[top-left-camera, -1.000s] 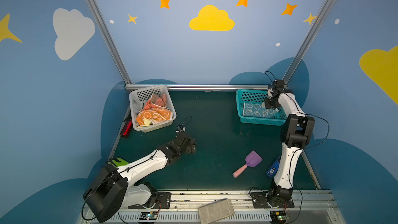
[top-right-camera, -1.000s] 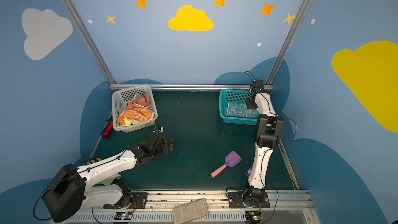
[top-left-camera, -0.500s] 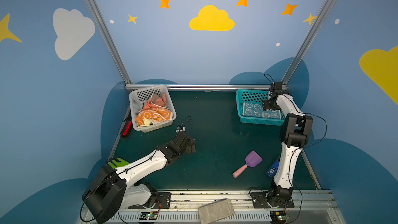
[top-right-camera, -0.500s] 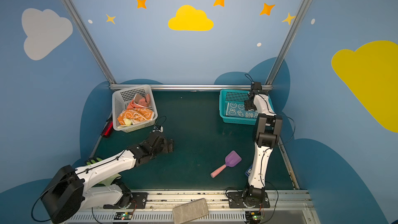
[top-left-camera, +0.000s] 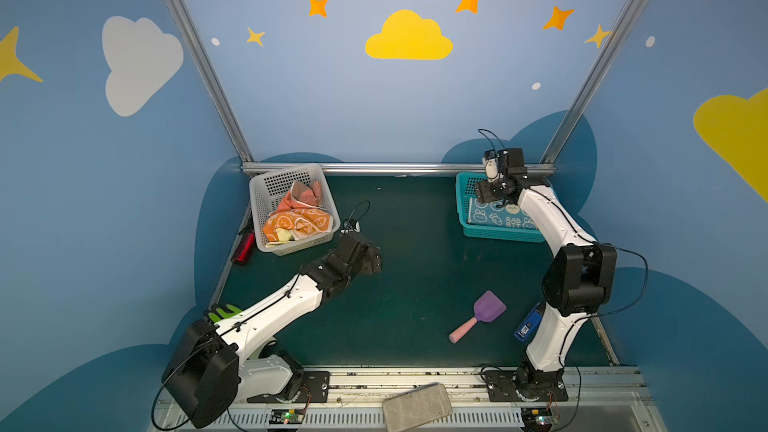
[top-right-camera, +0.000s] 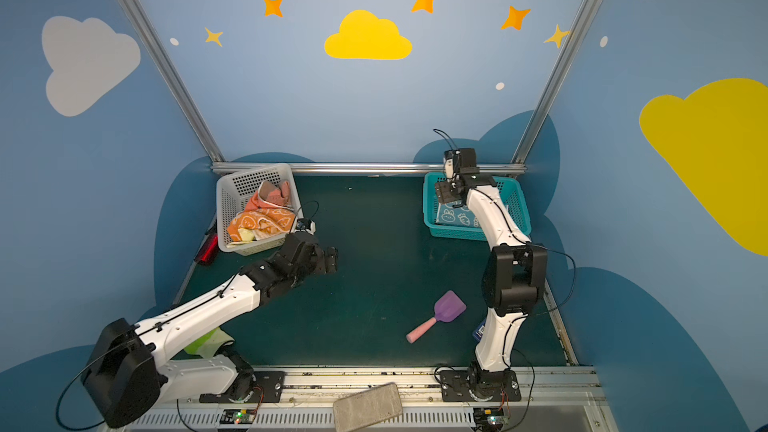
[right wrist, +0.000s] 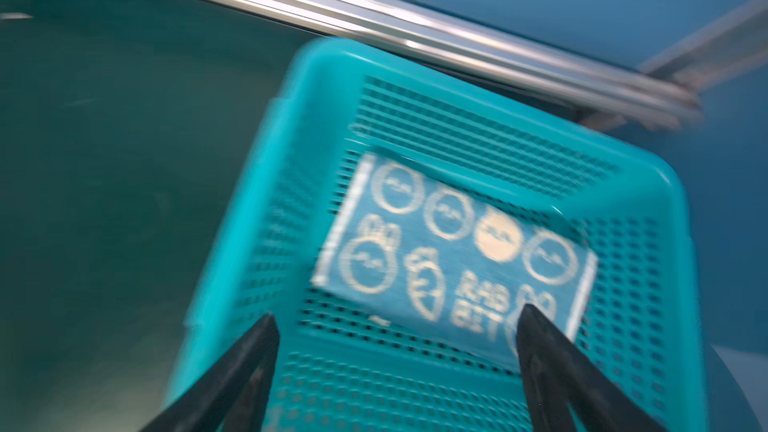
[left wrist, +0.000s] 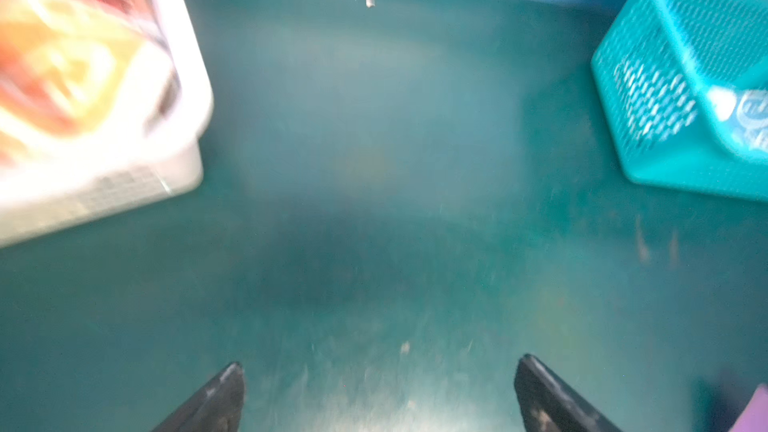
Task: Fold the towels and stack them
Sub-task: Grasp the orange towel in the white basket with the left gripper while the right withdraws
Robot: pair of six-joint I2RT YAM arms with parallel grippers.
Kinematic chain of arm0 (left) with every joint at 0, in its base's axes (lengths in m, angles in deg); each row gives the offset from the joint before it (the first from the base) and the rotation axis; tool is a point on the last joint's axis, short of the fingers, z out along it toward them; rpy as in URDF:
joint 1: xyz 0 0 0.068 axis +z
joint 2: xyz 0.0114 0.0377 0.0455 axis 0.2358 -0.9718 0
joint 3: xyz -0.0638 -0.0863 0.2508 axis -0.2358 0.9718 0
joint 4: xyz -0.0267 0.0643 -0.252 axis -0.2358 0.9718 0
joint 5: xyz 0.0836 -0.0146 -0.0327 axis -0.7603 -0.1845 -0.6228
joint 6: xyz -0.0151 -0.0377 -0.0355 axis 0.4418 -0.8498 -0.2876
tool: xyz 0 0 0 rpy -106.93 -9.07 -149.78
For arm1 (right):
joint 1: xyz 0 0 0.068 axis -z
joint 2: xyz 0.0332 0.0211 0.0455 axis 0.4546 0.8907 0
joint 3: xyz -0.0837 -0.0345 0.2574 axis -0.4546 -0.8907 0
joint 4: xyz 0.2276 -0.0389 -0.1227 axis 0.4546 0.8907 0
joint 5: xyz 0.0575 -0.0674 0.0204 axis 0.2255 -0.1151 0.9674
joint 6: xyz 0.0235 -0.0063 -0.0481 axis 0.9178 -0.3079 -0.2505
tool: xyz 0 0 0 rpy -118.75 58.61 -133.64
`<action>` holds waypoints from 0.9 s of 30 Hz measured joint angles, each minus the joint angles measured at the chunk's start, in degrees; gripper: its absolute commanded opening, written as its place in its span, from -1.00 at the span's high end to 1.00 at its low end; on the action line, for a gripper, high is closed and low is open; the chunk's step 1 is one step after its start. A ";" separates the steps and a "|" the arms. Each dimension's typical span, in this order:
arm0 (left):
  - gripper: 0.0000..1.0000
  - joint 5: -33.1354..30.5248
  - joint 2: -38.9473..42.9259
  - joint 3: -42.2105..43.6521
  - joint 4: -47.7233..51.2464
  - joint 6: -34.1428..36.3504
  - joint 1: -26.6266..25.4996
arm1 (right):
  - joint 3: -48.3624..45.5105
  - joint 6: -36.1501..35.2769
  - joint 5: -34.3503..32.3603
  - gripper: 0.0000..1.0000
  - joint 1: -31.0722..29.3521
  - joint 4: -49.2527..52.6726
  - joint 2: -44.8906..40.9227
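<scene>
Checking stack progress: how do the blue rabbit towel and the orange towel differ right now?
The blue towel lies folded flat; the orange towel is crumpled. The blue towel is the only cloth visible in the teal basket; the orange towel shares the white basket with a salmon cloth and other pieces. Shared: both carry white cartoon prints and sit in baskets.

High stereo pair, wrists seemingly close

Both top views are evenly bright and sharp; both wrist views are smeared with motion blur.
</scene>
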 measured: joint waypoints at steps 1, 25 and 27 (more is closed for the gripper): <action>-1.00 -0.26 -0.17 -1.27 0.61 0.39 0.61 | -0.85 -0.24 0.42 -0.62 -1.33 -0.39 -0.83; -0.89 0.83 -15.47 -17.92 12.68 -2.49 30.99 | -27.76 11.87 11.87 -0.63 -24.28 -11.04 -15.28; -0.83 1.27 -17.31 -19.21 12.17 -2.56 31.69 | -28.13 13.09 11.98 -0.62 -24.68 -10.82 -15.28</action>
